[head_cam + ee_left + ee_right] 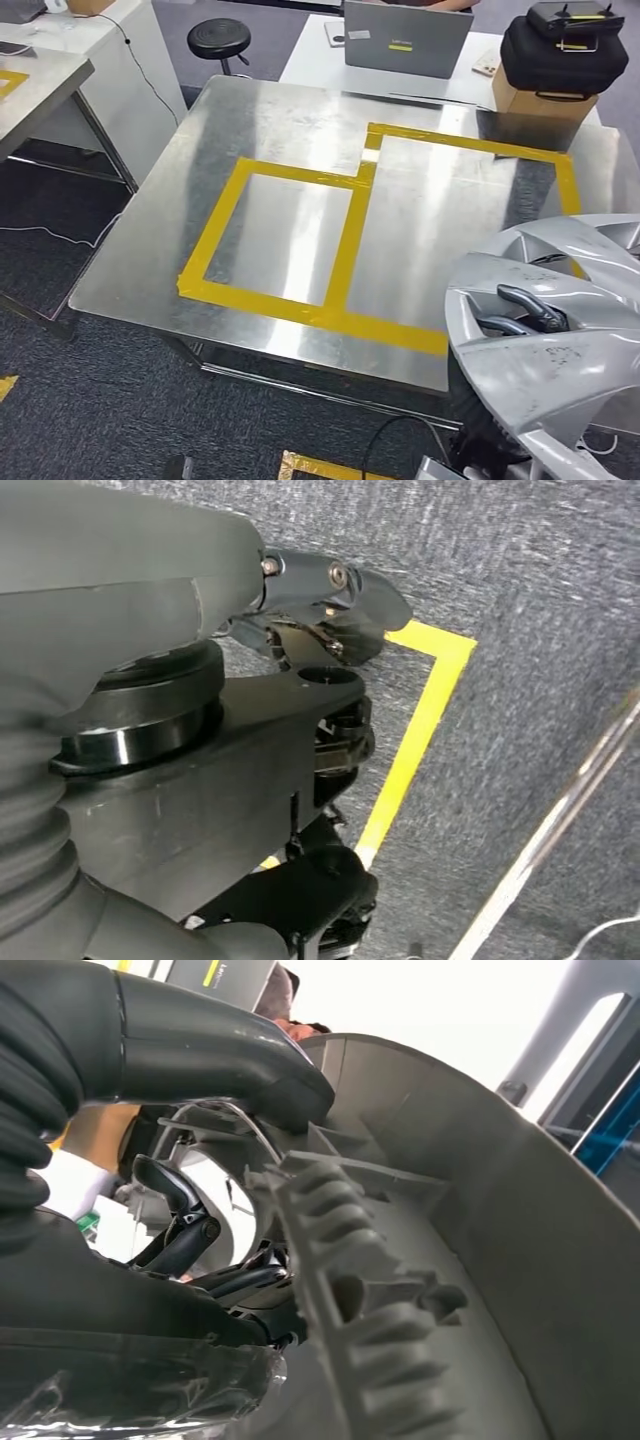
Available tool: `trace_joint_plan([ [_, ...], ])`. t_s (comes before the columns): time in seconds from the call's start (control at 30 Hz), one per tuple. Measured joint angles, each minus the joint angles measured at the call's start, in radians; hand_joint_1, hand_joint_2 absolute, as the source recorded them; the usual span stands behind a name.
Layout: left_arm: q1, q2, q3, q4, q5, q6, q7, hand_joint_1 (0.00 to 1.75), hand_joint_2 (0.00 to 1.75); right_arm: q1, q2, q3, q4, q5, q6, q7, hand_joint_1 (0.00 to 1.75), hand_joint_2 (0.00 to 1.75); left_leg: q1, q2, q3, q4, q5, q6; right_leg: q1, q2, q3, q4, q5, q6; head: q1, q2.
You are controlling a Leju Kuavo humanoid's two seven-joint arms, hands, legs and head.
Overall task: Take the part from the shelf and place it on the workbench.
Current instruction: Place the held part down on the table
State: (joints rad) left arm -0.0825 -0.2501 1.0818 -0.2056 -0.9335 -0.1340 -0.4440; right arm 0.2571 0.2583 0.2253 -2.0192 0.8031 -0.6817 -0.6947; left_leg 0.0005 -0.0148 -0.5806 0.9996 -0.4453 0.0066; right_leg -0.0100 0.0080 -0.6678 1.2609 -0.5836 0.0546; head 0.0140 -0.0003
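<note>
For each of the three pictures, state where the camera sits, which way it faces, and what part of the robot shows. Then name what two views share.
Head view: high on the body, facing down at the steel workbench; dark fingers hook the silver wheel cover.
Left wrist view: behind the left hand, facing carpet.
Right wrist view: behind the right hand, facing the cover's ribbed back.
Shared: head and right wrist views show the cover.
</note>
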Motion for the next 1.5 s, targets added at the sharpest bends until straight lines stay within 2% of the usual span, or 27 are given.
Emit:
trace_joint_plan([
  [0.03, 0.000, 0.000, 0.000, 0.000, 0.000, 0.000, 0.000, 0.00, 1.75, 0.000, 0.000, 0.000, 0.000, 0.001, 0.000, 0.000, 1.75, 1.75, 0.001, -0.001, 0.014, 0.000, -0.010, -0.004, -0.003, -0.001, 0.014, -0.065, 0.058, 0.004, 0.000, 0.000],
  [0.07, -0.001, 0.000, 0.000, 0.000, 0.000, 0.000, 0.000, 0.00, 1.75, 0.000, 0.000, 0.000, 0.000, 0.001, 0.000, 0.000, 1.75, 1.75, 0.000, -0.003, 0.026, 0.001, -0.019, -0.009, -0.004, -0.003, 0.033, -0.125, 0.101, 0.007, 0.001, 0.000],
  [0.1, -0.002, 0.001, 0.000, 0.000, 0.000, 0.002, 0.000, 0.00, 1.75, 0.000, 0.000, -0.001, 0.000, 0.001, 0.000, 0.000, 1.75, 1.75, -0.002, -0.004, 0.033, 0.003, -0.026, -0.015, -0.004, -0.003, 0.050, -0.172, 0.125, 0.004, 0.002, 0.000],
  [0.13, -0.003, 0.002, 0.001, 0.000, 0.000, 0.003, 0.000, 0.00, 1.75, 0.000, 0.000, -0.001, 0.000, 0.001, 0.000, 0.000, 1.75, 1.75, -0.004, -0.004, 0.036, 0.004, -0.030, -0.020, -0.004, -0.002, 0.059, -0.197, 0.131, 0.000, 0.001, 0.000],
  [0.23, -0.005, 0.003, 0.001, 0.000, 0.001, 0.008, -0.003, 0.00, 1.75, 0.001, 0.002, -0.005, 0.001, -0.004, 0.000, 0.000, 1.75, 1.75, -0.004, -0.002, 0.037, 0.004, -0.037, -0.030, -0.003, 0.003, 0.064, -0.208, 0.123, -0.021, -0.006, 0.000],
  [0.3, -0.007, 0.002, 0.002, 0.000, 0.001, 0.009, -0.006, 0.00, 1.75, 0.002, 0.003, -0.007, 0.003, -0.004, 0.000, 0.002, 1.75, 1.75, -0.003, 0.001, 0.018, 0.047, -0.065, -0.040, -0.005, 0.002, 0.069, -0.210, 0.120, -0.033, -0.011, 0.000],
  [0.4, -0.006, 0.002, 0.010, 0.000, -0.016, 0.009, -0.010, 0.00, 1.75, 0.002, 0.003, -0.007, 0.012, 0.005, 0.000, 0.030, 1.75, 1.75, -0.001, 0.002, -0.086, 0.235, -0.140, -0.049, -0.006, 0.000, 0.072, -0.210, 0.115, -0.042, -0.016, 0.000],
  [0.43, -0.006, 0.002, 0.016, 0.000, -0.023, 0.009, -0.011, 0.00, 1.75, 0.002, 0.003, -0.008, 0.019, 0.007, 0.000, 0.051, 1.75, 1.75, -0.001, 0.002, -0.117, 0.280, -0.147, -0.050, -0.005, 0.000, 0.073, -0.210, 0.114, -0.043, -0.017, 0.000],
  [0.47, -0.006, 0.003, 0.022, 0.000, -0.027, 0.008, -0.012, 0.00, 1.75, 0.001, 0.001, -0.007, 0.029, 0.007, 0.000, 0.085, 1.75, 1.75, -0.001, 0.002, -0.130, 0.292, -0.133, -0.049, -0.005, 0.001, 0.075, -0.210, 0.112, -0.044, -0.016, 0.000],
  [0.5, -0.006, 0.003, 0.027, 0.000, -0.028, 0.008, -0.014, 0.00, 1.75, -0.001, -0.003, -0.006, 0.042, 0.005, 0.000, 0.132, 1.75, 1.75, -0.001, 0.003, -0.124, 0.264, -0.101, -0.046, -0.005, 0.002, 0.079, -0.210, 0.111, -0.044, -0.016, 0.000],
  [0.57, -0.007, 0.003, 0.033, 0.000, -0.028, 0.008, -0.017, 0.00, 1.75, -0.012, -0.019, 0.004, 0.076, -0.013, 0.001, 0.265, 1.75, 1.75, -0.002, 0.003, -0.073, 0.138, -0.022, -0.039, -0.004, 0.005, 0.086, -0.210, 0.106, -0.039, -0.017, 0.000],
  [0.6, -0.008, 0.004, 0.037, 0.000, -0.027, 0.006, -0.018, 0.00, 1.75, -0.020, -0.033, 0.011, 0.095, -0.032, 0.006, 0.330, 1.75, 1.75, -0.001, 0.004, -0.047, 0.078, 0.000, -0.037, -0.002, 0.007, 0.087, -0.209, 0.103, -0.034, -0.017, 0.000],
  [0.67, -0.010, 0.004, 0.045, 0.000, -0.028, 0.002, -0.021, 0.00, 1.75, -0.035, -0.073, 0.022, 0.137, -0.083, 0.026, 0.433, 1.75, 1.75, -0.003, 0.003, -0.023, 0.019, 0.009, -0.031, 0.002, 0.009, 0.087, -0.212, 0.101, -0.022, -0.016, 0.000],
  [0.77, -0.008, 0.006, 0.052, 0.000, -0.031, -0.004, -0.023, 0.00, 1.75, -0.047, -0.131, 0.026, 0.191, -0.139, 0.067, 0.502, 1.75, 1.75, -0.001, 0.000, -0.021, 0.009, 0.011, -0.015, 0.000, 0.006, 0.084, -0.212, 0.096, -0.003, -0.013, 0.000],
  [0.83, -0.008, 0.006, 0.053, 0.000, -0.035, -0.008, -0.023, 0.00, 1.75, -0.061, -0.163, 0.025, 0.218, -0.159, 0.099, 0.530, 1.75, 1.75, 0.002, 0.001, -0.017, 0.005, 0.012, -0.005, -0.001, 0.001, 0.050, -0.140, 0.054, 0.005, -0.008, 0.000],
  [0.9, -0.008, 0.008, 0.053, 0.000, -0.043, -0.010, -0.023, 0.00, 1.75, -0.075, -0.195, 0.017, 0.247, -0.180, 0.141, 0.565, 1.75, 1.75, 0.001, 0.001, -0.016, 0.005, 0.010, 0.000, 0.000, 0.000, -0.014, -0.008, -0.005, 0.010, -0.004, 0.000],
  [0.93, -0.007, 0.009, 0.053, 0.000, -0.048, -0.011, -0.023, 0.00, 1.75, -0.079, -0.212, 0.008, 0.264, -0.195, 0.167, 0.582, 1.75, 1.75, 0.000, 0.002, -0.015, 0.005, 0.009, 0.002, 0.000, 0.000, -0.042, 0.042, -0.018, 0.012, -0.004, 0.000],
  [0.97, -0.007, 0.010, 0.052, 0.000, -0.053, -0.012, -0.023, 0.00, 1.75, -0.084, -0.228, -0.006, 0.279, -0.211, 0.192, 0.592, 1.75, 1.75, 0.000, 0.001, -0.014, 0.005, 0.008, 0.003, 0.000, 0.000, -0.053, 0.056, -0.012, 0.012, -0.003, 0.000],
  [1.0, -0.006, 0.011, 0.052, 0.000, -0.057, -0.013, -0.023, 0.00, 1.75, -0.092, -0.243, -0.022, 0.295, -0.227, 0.215, 0.595, 1.75, 1.75, 0.000, 0.001, -0.010, 0.005, 0.006, 0.003, 0.000, 0.000, -0.043, 0.030, 0.014, 0.012, -0.003, 0.000],
  [1.07, -0.006, 0.012, 0.051, 0.000, -0.062, -0.015, -0.022, 0.00, 1.75, -0.110, -0.269, -0.054, 0.320, -0.245, 0.245, 0.592, 1.75, 1.75, 0.000, -0.001, -0.001, 0.006, 0.001, -0.002, -0.001, -0.001, 0.019, -0.104, 0.087, 0.011, -0.002, 0.000],
  [1.13, -0.007, 0.013, 0.051, 0.000, -0.063, -0.017, -0.022, 0.00, 1.75, -0.127, -0.284, -0.074, 0.337, -0.250, 0.255, 0.589, 1.75, 1.75, -0.004, -0.002, 0.004, 0.008, -0.004, -0.010, 0.000, 0.000, 0.070, -0.204, 0.122, 0.003, -0.003, 0.000],
  [1.23, -0.007, 0.016, 0.051, 0.000, -0.065, -0.017, -0.021, 0.00, 1.75, -0.139, -0.297, -0.093, 0.353, -0.246, 0.261, 0.588, 1.75, 1.75, -0.004, -0.002, 0.006, 0.005, -0.004, -0.025, 0.002, 0.003, 0.077, -0.221, 0.124, -0.016, -0.004, 0.000],
  [1.3, -0.007, 0.016, 0.050, 0.000, -0.070, -0.018, -0.021, 0.00, 1.75, -0.150, -0.304, -0.105, 0.364, -0.234, 0.269, 0.600, 1.75, 1.75, -0.003, 0.000, -0.004, 0.028, -0.022, -0.036, 0.000, 0.003, 0.079, -0.225, 0.128, -0.028, -0.007, 0.000],
  [1.33, -0.008, 0.016, 0.049, 0.000, -0.072, -0.019, -0.021, 0.00, 1.75, -0.159, -0.309, -0.113, 0.371, -0.230, 0.278, 0.606, 1.75, 1.75, -0.002, 0.001, -0.023, 0.067, -0.046, -0.041, -0.002, 0.002, 0.079, -0.227, 0.129, -0.032, -0.009, 0.000],
  [1.43, -0.008, 0.017, 0.048, 0.000, -0.080, -0.023, -0.017, 0.00, 1.75, -0.193, -0.327, -0.155, 0.409, -0.233, 0.317, 0.618, 1.75, 1.75, 0.000, 0.003, -0.115, 0.251, -0.126, -0.049, -0.003, 0.000, 0.079, -0.227, 0.128, -0.037, -0.014, 0.000],
  [1.47, -0.007, 0.017, 0.048, 0.000, -0.083, -0.024, -0.016, 0.00, 1.75, -0.205, -0.333, -0.170, 0.423, -0.237, 0.329, 0.620, 1.75, 1.75, 0.001, 0.003, -0.131, 0.280, -0.127, -0.050, -0.003, 0.000, 0.079, -0.227, 0.128, -0.038, -0.014, 0.000],
  [1.5, -0.007, 0.018, 0.048, 0.000, -0.084, -0.024, -0.015, 0.00, 1.75, -0.216, -0.340, -0.184, 0.437, -0.241, 0.340, 0.624, 1.75, 1.75, 0.001, 0.003, -0.130, 0.273, -0.111, -0.050, -0.004, -0.001, 0.080, -0.227, 0.128, -0.037, -0.014, 0.000],
])
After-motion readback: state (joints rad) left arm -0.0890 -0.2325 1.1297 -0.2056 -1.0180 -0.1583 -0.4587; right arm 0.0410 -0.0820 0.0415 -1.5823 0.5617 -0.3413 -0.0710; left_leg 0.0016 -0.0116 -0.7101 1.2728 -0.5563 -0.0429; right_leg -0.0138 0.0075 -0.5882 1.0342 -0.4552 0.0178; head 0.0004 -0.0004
